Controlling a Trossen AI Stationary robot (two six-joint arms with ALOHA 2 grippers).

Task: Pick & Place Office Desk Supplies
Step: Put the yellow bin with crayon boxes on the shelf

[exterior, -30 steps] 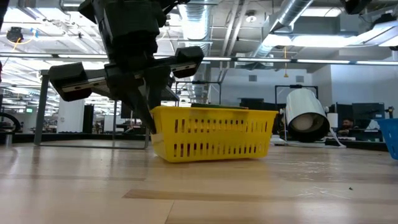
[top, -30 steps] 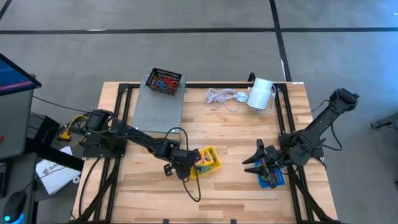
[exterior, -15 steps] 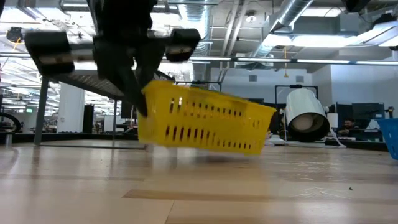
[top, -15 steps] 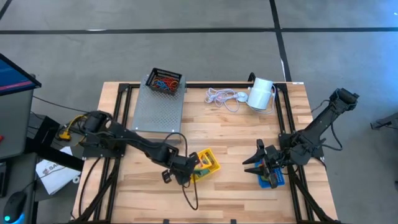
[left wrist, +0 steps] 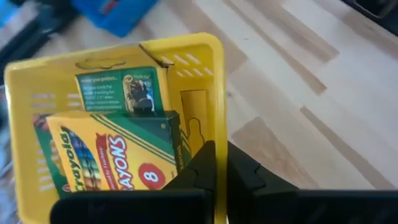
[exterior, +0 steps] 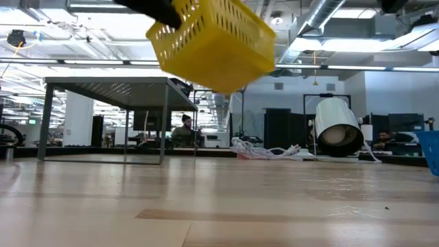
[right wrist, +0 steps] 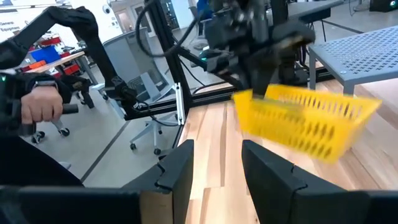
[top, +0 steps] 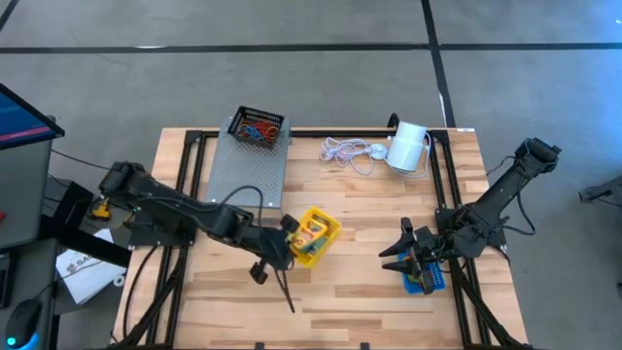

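The yellow tray (top: 313, 233) hangs tilted above the table's middle, with my left gripper (top: 289, 243) shut on it. Inside it lie two yellow-green crayon boxes (left wrist: 112, 155), one partly over the other. From table height the tray (exterior: 212, 38) shows high above the wood. My right gripper (top: 392, 255) stands open at the right, level and pointing toward the tray (right wrist: 305, 121), with nothing between its fingers (right wrist: 177, 168). The blue tray (top: 428, 282) rests on the table under that arm. The black mesh tray (top: 258, 127), filled with coloured rubber bands, stands at the far left. My left gripper holds the yellow tray by one side wall (left wrist: 219, 121), close to a corner. One finger (left wrist: 200, 167) is inside the tray and the other (left wrist: 247, 173) outside. The fingers slant down onto the rim from the table's left. The tray is lifted clear and tipped, the crayon boxes still in it.
A grey perforated plate (top: 248, 167) lies in front of the mesh tray. A coiled white cord (top: 350, 151) and a white cylinder (top: 408, 146) lie at the far edge. Black frame rails (top: 190, 165) run along both sides. Bare wood (top: 360, 301) spreads near the front.
My left gripper has risen with the yellow tray and rolled at the wrist, drifting a little toward the far edge. The tray stood on the table, then tipped up at its left end, and now hangs clear and tilted. My right arm has kept still.
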